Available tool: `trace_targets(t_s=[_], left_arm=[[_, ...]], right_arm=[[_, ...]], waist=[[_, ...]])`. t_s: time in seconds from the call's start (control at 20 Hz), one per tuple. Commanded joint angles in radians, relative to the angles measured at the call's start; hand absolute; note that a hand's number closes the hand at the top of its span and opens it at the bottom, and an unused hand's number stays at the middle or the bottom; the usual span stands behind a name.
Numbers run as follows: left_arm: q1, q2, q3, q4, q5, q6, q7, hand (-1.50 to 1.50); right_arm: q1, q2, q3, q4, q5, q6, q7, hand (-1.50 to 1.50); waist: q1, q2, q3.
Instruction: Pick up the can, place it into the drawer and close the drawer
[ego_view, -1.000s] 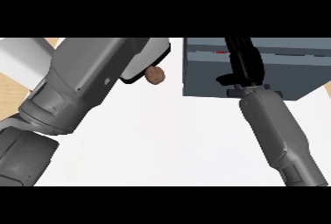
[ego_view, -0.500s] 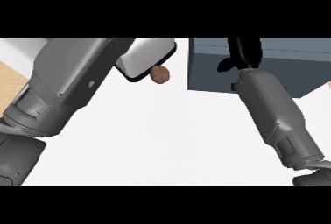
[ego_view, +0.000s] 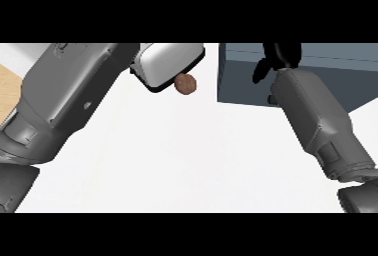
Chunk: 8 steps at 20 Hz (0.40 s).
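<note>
While the left hand (ego_view: 167, 63) is out of view past the top edge, a brown object (ego_view: 186, 84) shows beside a white one; whether the hand grips anything cannot be told. Over the blue-grey drawer (ego_view: 328, 70), the right hand (ego_view: 277, 56) is cut off, its state likewise unclear

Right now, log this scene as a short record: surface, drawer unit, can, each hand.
surface: white counter
drawer unit: blue-grey drawer unit at upper right; open or shut cannot be told
can: out of sight; probably the red thing seen earlier in the open drawer
left hand: left hand out of view past the top edge; whether it holds anything is unclear
right hand: right hand, black, in front of the drawer unit, partly cut off at the top
can in drawer: not shown
</note>
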Motion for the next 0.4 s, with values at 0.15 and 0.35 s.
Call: trace_targets(t_s=[0.15, 0.35], left_arm=[[0.104, 0.024, -0.013, -0.102, -0.002, -0.003, 0.012, -1.5], [0.13, 0.054, -0.017, -0.171, -0.009, -0.008, 0.026, -1.5]], right_arm=[[-0.092, 0.043, -0.113, -0.019, -0.13, -0.021, -0.088, -1.5], [-0.112, 0.077, -0.127, -0.007, -0.138, -0.039, -0.102, -1.5]], waist=[[0.028, -0.009, -0.002], [0.023, -0.005, -0.003]])
